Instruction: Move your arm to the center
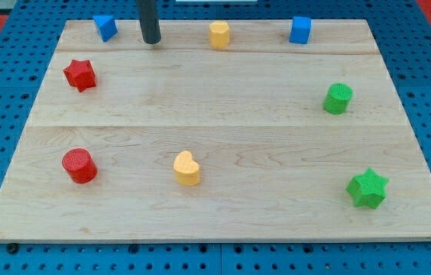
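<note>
Eight blocks ring the board's (pixel 223 221) edges — my tip (pixel 151 43), no gripper, near the top edge.

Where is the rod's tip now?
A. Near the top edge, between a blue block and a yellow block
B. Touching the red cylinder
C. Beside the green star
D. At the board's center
A: my tip stands near the board's top edge, between the blue block and the yellow block, touching neither.

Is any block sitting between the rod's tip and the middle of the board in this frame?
No. My tip is at the view's top, between the blue block and the yellow block. The straight path down-right to the board centre crosses only bare wood.
</note>
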Robot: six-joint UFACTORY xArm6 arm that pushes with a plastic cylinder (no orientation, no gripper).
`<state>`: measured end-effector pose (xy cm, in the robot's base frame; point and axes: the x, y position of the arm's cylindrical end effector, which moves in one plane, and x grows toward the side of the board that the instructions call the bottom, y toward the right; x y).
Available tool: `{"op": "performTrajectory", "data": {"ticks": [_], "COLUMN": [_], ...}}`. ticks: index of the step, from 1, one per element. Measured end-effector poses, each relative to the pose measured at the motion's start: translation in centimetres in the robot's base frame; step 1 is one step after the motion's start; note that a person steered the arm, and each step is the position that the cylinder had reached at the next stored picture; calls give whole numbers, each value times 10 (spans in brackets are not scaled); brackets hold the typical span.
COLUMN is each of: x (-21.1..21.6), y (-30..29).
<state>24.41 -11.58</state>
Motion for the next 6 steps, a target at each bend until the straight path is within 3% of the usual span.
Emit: {"op": "performTrajectory", "data": {"ticks": [4,6], "x": [6,67], "y": [0,70]}}
